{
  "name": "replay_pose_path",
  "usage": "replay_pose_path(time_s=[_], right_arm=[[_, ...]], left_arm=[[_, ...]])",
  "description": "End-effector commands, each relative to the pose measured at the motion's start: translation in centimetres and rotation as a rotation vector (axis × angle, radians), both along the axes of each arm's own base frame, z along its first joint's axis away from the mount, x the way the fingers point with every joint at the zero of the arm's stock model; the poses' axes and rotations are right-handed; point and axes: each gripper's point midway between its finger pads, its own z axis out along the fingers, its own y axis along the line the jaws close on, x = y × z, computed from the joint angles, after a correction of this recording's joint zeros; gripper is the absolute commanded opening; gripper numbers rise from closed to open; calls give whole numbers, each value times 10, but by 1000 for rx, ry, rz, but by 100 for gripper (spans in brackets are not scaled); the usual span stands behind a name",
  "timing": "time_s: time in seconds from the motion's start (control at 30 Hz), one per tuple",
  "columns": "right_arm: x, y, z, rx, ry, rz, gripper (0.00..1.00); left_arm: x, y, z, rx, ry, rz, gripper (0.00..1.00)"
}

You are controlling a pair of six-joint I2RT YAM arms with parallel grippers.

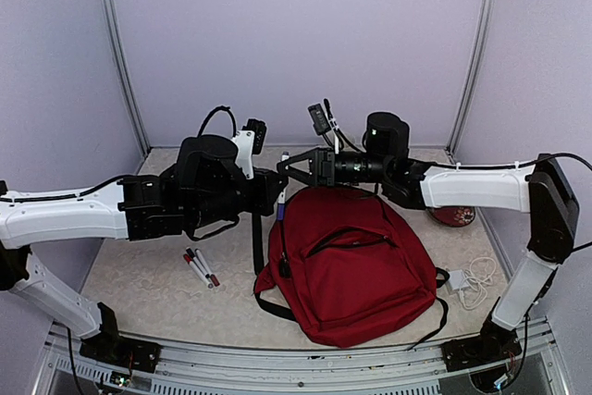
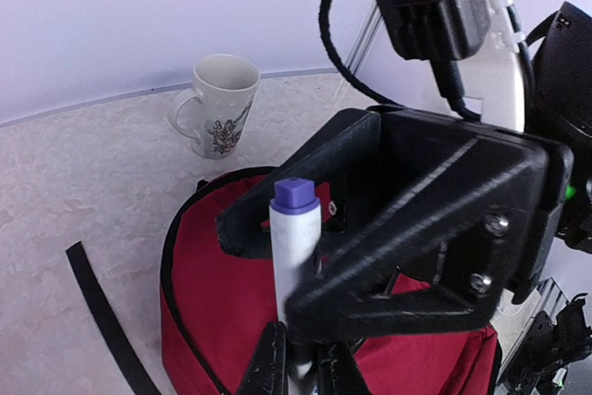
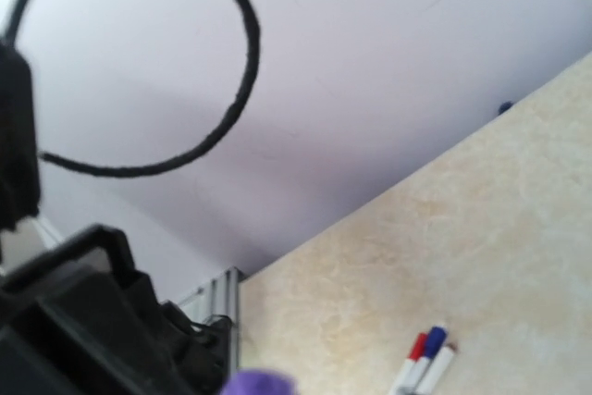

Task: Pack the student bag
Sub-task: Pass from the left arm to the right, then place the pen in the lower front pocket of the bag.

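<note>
Gripping a white marker [image 1: 280, 210] with a purple cap, the left claw [image 1: 279, 193] is closed on the lower part of the barrel; the left wrist view shows the marker [image 2: 296, 247] upright between the two fingers of that claw [image 2: 298, 372], cap end pointing away from the camera. The right claw [image 1: 285, 169] reaches in from the opposite side with its jaws spread apart. In the left wrist view the right claw [image 2: 264, 270] brackets the marker barrel, one finger on each side; whether either finger touches the barrel cannot be determined. Both claws meet above the far edge of the student bag [image 1: 361, 275], which lies flat on the counter [image 1: 139, 265], right of centre, its upper end toward the back wall and its black straps trailing off its left and near sides. The left wrist view shows the red fabric of the student bag [image 2: 213, 302] directly beneath the held marker, with a black strap [image 2: 102, 312] lying on the counter to its left. A white mug [image 2: 220, 104] with a printed pattern stands upright beyond the bag, near the back wall. A group of loose markers [image 1: 201, 267] lies on the counter left of the bag, well apart from it; the blurred right wrist view also shows them [image 3: 421, 358]. A white cable [image 1: 472, 279] lies just right of the bag.
</note>
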Motion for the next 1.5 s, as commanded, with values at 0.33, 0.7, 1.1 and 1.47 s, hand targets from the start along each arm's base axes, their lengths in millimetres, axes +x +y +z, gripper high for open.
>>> replay_pose_path(time_s=[0.33,0.7,1.1,1.47], right_arm=[[-11,5,17,63,-7,78,0],[18,-70,-50,-468,-223,-178,0],[16,-83,-112,-591,-384,-90,0],[33,-103,-161,-782,-420,-101,0]], left_arm=[[-9,-5,20,-52,-38,-52,7],[9,10,-29,-12,111,-24,99],[40,28,-135,103,366,53,99],[62,14,-224,152,532,-13,99]])
